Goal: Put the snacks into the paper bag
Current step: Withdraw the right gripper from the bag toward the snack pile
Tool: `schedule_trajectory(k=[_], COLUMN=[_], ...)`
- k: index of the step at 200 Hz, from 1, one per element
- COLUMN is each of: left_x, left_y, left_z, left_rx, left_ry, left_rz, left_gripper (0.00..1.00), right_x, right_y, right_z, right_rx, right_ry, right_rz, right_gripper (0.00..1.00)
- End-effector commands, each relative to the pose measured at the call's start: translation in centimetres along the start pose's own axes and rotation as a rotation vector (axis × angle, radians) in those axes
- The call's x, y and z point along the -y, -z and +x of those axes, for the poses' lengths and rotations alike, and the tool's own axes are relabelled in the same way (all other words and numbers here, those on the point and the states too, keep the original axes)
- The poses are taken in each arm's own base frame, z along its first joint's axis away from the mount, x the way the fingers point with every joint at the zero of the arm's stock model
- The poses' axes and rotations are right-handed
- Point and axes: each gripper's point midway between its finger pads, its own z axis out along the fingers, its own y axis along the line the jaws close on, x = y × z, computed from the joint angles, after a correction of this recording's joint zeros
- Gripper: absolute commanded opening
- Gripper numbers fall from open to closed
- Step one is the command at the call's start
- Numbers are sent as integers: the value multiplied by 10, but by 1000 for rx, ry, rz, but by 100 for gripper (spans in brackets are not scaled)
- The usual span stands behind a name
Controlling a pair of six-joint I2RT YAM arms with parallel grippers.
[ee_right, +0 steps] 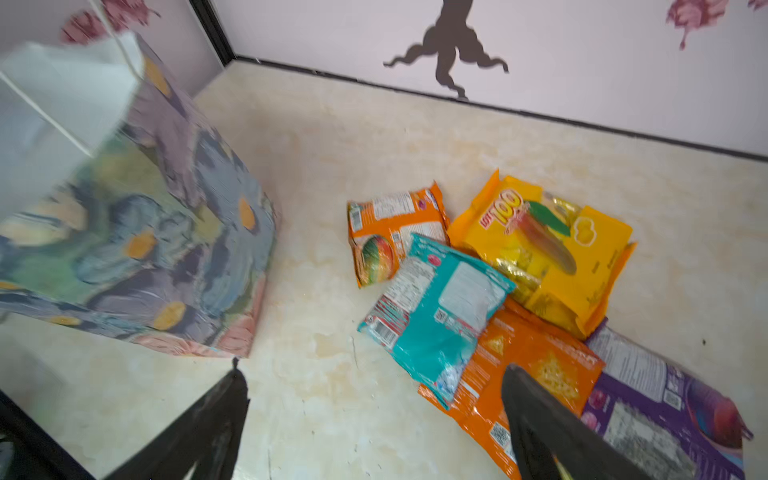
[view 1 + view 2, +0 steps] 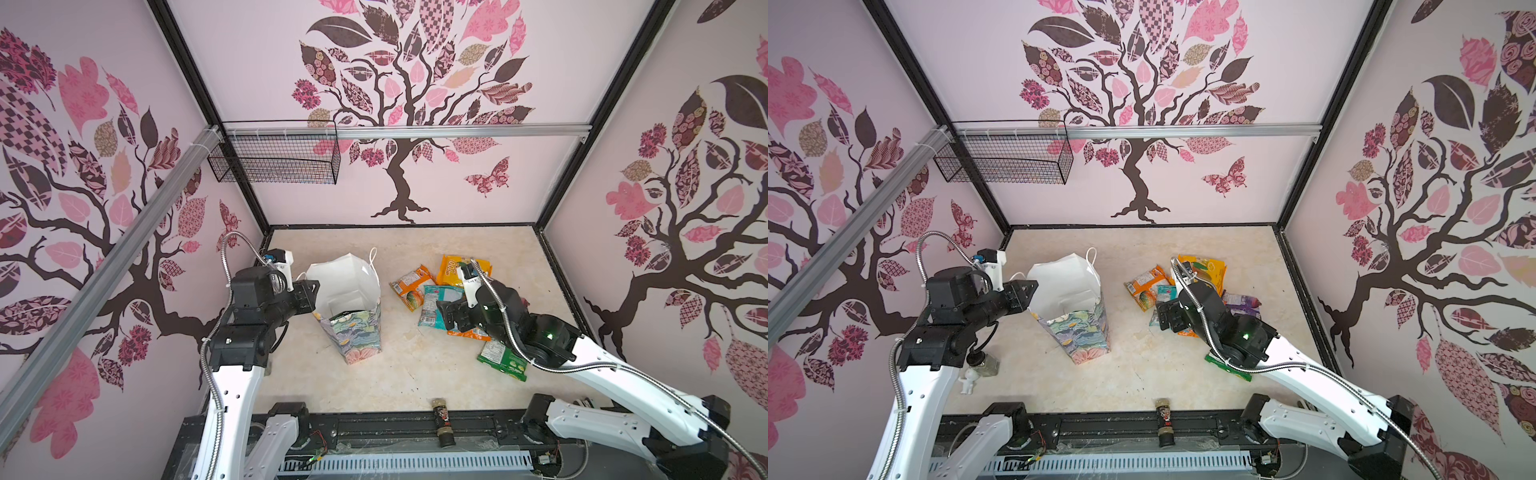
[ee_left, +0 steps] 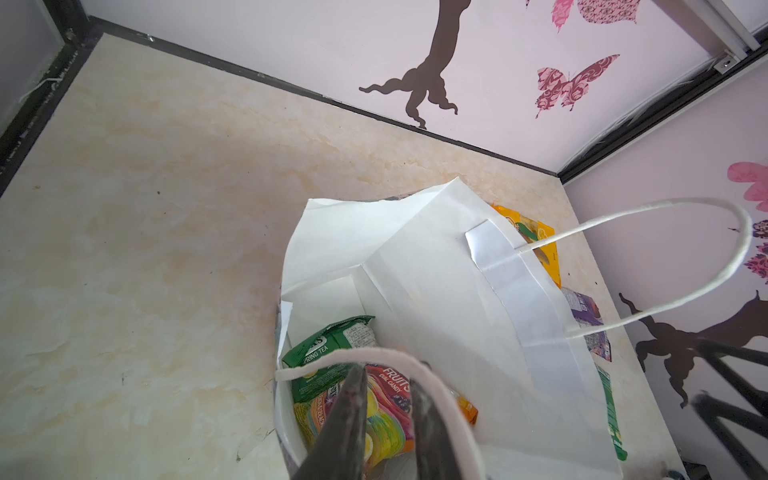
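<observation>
The left gripper [image 3: 386, 376] has its two dark fingers [image 3: 349, 411] drawn close with a narrow slit between them. The white cord handle [image 3: 316, 365] of the paper bag [image 3: 415, 266] lies across their tips, and I cannot tell whether they pinch it. Just beyond them, inside the bag, lie a green tea packet [image 3: 332, 345] and a rainbow candy packet [image 3: 388, 415]. The right gripper [image 1: 374, 368] is spread wide and holds nothing, one finger [image 1: 540, 419] over a large orange packet [image 1: 528, 361], the other over the bare table [image 1: 324, 257]. Around it the other snacks overlap in a heap: a teal packet [image 1: 436, 307], a small orange packet [image 1: 390, 232], a yellow packet [image 1: 540, 249] and a purple packet [image 1: 644, 395]. In both top views the bag [image 2: 353, 332] [image 2: 1079, 332] stands upright and open in the table's left part, with the left gripper at its nine o'clock rim. The heap lies at its three o'clock, apart from it. A green packet [image 2: 503, 359] lies at the heap's five o'clock, partly under the right arm. A small dark bottle [image 2: 441, 419] lies at six o'clock on the front edge.
</observation>
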Motion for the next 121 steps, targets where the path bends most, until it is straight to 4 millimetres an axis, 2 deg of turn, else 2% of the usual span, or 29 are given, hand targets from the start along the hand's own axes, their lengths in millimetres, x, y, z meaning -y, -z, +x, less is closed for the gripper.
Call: schedule_trajectory(k=[1, 28, 77, 121], left_x=[3, 0, 3, 2], left_y=[-7, -12, -11, 0], left_z=[3, 4, -3, -3], left_rx=[-10, -34, -9, 6], left_ry=[-3, -13, -22, -28], left_rz=[30, 22, 27, 7], left_gripper=[24, 24, 24, 24], right_x=[11, 29, 45, 49], right_y=[-15, -32, -46, -56], right_z=[14, 40, 61, 74], right_rx=[0, -51, -62, -74], right_ry=[-55, -114, -164, -209], right_rz=[26, 31, 66, 43], right_gripper=[99, 99, 99, 99])
